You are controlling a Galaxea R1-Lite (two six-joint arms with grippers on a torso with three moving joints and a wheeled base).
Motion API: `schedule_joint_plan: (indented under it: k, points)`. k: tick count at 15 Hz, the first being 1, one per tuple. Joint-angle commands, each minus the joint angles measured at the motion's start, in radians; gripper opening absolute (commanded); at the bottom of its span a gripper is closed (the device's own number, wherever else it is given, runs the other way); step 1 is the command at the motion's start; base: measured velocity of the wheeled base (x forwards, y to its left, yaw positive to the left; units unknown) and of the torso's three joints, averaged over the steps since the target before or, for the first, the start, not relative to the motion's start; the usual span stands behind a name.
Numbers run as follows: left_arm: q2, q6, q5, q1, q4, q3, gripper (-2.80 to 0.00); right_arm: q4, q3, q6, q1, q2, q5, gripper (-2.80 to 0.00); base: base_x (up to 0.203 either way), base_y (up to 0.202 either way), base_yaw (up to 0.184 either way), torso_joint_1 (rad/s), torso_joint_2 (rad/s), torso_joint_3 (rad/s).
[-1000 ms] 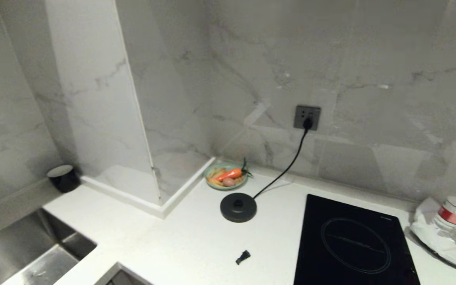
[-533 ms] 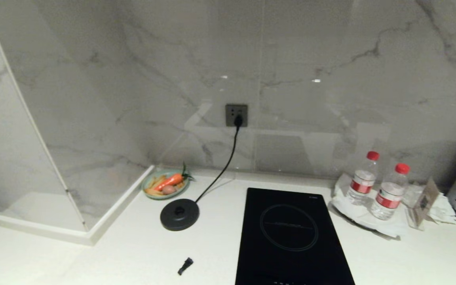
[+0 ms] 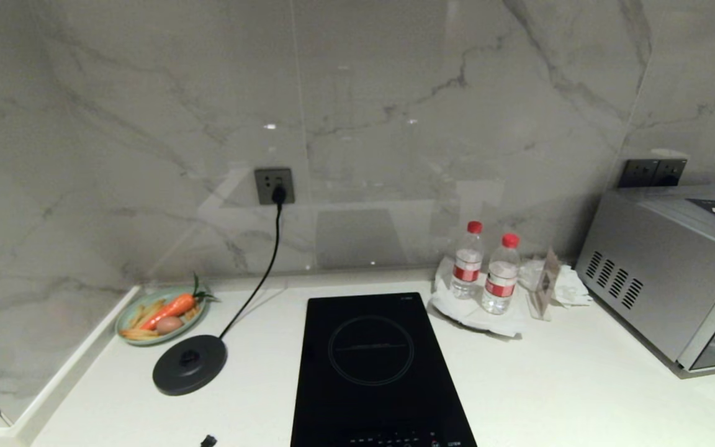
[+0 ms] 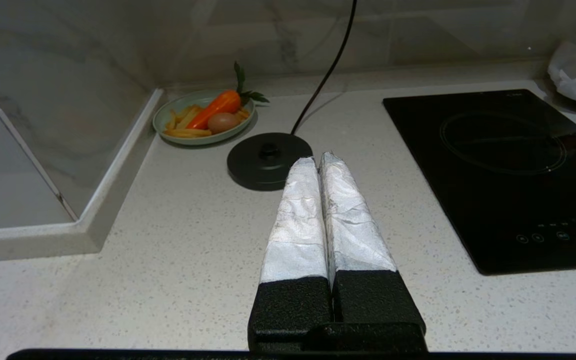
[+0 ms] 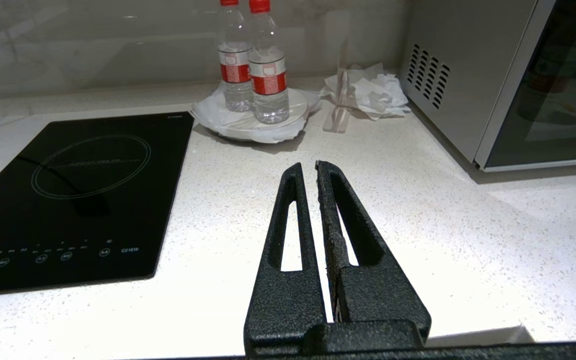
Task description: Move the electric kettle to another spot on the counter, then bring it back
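The table is a white stone slab with fine speckles, smooth and matte, meeting a glossy grey-veined marble wall. Set flush into it is a rectangular black glass hob with a thin printed ring. Left of the hob lies a flat round matte black base disc with a small central stud; its black cord curves up to a grey wall socket. Nothing stands on the disc. The electric kettle is in none of the views, so its place and the way it points cannot be told. Behind the disc sits a shallow pale green plate bearing a carrot and an egg. Right of the hob, two clear plastic bottles with red caps stand on crumpled white paper, near a boxy brushed-metal microwave with vent slots.

The left tool, its fingers wrapped in crinkled silver foil, is pressed together, holding nothing, above the table near the disc. The right tool, of rough black slotted fingers, is closed to a slit, empty, over bare table.
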Motion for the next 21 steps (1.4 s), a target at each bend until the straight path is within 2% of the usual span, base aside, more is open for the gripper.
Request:
schedule_joint_plan:
  k: [1, 10, 21]
  points:
    - [0.002, -0.002, 0.0, 0.0, -0.001, 0.0, -2.8, 0.0, 0.0, -0.001, 0.0, 0.0, 0.0, -2.8, 0.0, 0.0, 0.0, 0.0, 0.0, 0.0]
    - [0.001, -0.013, 0.002, 0.0, -0.001, 0.0, -2.8, 0.0, 0.0, -0.001, 0.0, 0.0, 0.0, -2.8, 0.0, 0.0, 0.0, 0.0, 0.0, 0.0]
    - [0.002, -0.014, 0.002, 0.0, -0.001, 0.0, -2.8, 0.0, 0.0, 0.002, 0.0, 0.001, -0.001, -2.8, 0.0, 0.0, 0.0, -0.119, 0.29, 0.165]
